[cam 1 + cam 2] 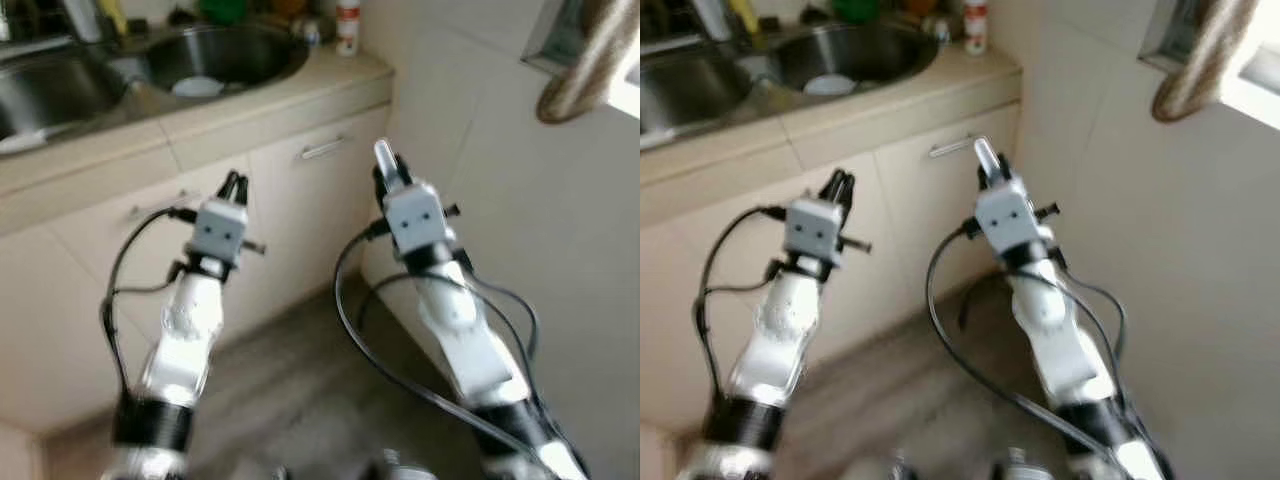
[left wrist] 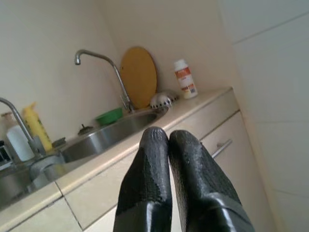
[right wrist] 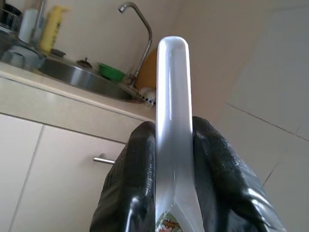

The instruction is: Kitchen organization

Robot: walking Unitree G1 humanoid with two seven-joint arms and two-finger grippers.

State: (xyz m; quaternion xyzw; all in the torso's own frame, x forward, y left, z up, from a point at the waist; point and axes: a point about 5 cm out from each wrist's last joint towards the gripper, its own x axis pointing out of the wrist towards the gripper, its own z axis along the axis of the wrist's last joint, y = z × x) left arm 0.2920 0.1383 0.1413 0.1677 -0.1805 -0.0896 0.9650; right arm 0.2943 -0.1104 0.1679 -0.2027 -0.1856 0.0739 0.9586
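Right gripper (image 1: 387, 165) is clamped on a white soup spoon (image 3: 172, 121), handle pointing out from between the pads, held in the air in front of the cabinet door (image 1: 320, 190), below the counter (image 1: 330, 75) front edge near its rt corner. Looks light, stiff, prob smooth plastic, so slippery; grip low by the printed end. Left gripper (image 2: 166, 159) is closed on nothing, also off the counter.
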